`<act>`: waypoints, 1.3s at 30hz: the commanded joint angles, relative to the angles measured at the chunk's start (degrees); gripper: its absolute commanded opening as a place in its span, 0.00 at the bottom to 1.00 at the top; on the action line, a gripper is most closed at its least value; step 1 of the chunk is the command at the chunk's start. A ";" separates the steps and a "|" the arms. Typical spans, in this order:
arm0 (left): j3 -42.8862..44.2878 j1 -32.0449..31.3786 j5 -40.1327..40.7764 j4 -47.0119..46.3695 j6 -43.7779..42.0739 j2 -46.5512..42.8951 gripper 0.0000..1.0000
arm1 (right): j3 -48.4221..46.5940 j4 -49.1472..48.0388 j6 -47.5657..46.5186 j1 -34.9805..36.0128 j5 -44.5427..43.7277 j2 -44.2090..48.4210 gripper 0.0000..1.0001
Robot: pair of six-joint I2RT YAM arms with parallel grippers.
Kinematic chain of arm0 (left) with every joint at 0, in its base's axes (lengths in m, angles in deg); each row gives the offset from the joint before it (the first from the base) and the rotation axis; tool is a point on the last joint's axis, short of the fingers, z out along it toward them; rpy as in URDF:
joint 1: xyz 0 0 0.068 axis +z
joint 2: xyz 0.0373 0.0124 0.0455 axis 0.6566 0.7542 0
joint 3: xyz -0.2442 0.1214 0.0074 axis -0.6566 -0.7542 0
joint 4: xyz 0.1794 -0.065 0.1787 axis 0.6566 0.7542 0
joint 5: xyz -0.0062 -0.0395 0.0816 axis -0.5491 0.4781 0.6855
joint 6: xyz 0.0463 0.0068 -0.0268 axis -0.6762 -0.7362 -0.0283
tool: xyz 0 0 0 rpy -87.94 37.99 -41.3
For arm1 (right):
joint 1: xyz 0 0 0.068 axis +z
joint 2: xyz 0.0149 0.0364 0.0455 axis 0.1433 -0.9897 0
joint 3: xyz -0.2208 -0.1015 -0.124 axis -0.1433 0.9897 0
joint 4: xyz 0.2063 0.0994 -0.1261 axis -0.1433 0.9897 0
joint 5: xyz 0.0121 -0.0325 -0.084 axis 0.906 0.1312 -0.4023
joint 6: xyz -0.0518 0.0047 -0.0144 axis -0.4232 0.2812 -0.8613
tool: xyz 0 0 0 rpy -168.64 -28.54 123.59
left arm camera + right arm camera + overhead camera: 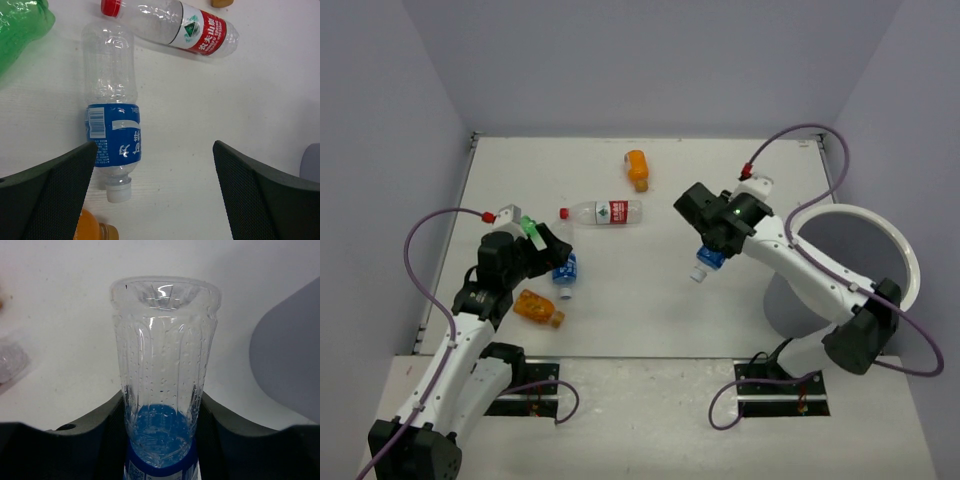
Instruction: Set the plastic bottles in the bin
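Looking from the top, I see my right gripper [712, 238] hold a blue-labelled bottle [705, 262] cap-down, with the bin [908, 262] near on its right. On the left wrist view, the left gripper [154, 150] is spread wide over a lying bottle [112, 115], I think to straddle it. On the right wrist view, the fingers [90, 430] pinch the held bottle at its label.

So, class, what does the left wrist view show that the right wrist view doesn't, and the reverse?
Only the left wrist view: the open left gripper, a lying blue-labelled bottle by one finger, a red-labelled bottle beyond it, and an orange bottle at the bottom edge. Only the right wrist view: the right gripper shut on a held blue-labelled bottle, its base pointing away. Both: the white table.
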 commanded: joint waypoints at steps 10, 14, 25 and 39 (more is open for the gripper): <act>-0.52 -0.35 -1.14 -1.72 -1.09 0.26 1.00 | -12.95 18.72 -3.96 -8.55 -9.48 14.36 0.05; -0.51 -0.35 -1.08 -1.73 -1.10 0.54 1.00 | -14.41 18.80 -7.60 -12.59 -9.74 17.01 0.05; -0.60 -0.35 -1.59 -1.90 -1.10 0.98 1.00 | -8.02 18.54 -11.45 -24.02 -7.85 25.39 0.09; -0.77 -0.35 -2.12 -2.22 -1.06 1.11 1.00 | -2.17 18.10 -15.40 -34.37 -8.01 28.88 0.86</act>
